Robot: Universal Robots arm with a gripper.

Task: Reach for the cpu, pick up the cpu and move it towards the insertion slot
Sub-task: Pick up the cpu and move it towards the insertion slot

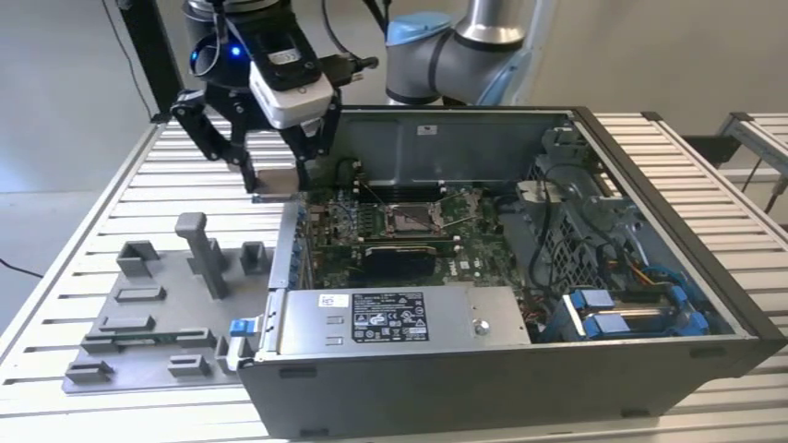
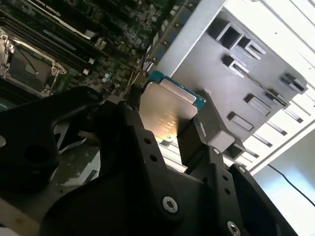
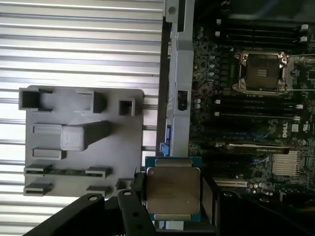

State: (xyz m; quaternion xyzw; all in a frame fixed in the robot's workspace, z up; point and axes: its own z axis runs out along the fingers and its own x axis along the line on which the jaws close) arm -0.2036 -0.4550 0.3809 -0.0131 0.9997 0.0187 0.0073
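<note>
Case wall [image 1: 286,242] before open insertion slot [image 1: 412,218]

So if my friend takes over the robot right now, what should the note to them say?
Gripper: shut on the cpu, held off the table, at the edge of the computer case in the exterior view.
Insertion slot: on the green board inside the case, with nothing in it.
Grey fixture plate: on the slatted table, outside the case.
Done: cpu reached and picked up.
Left: the cpu is not over the slot yet.
</note>
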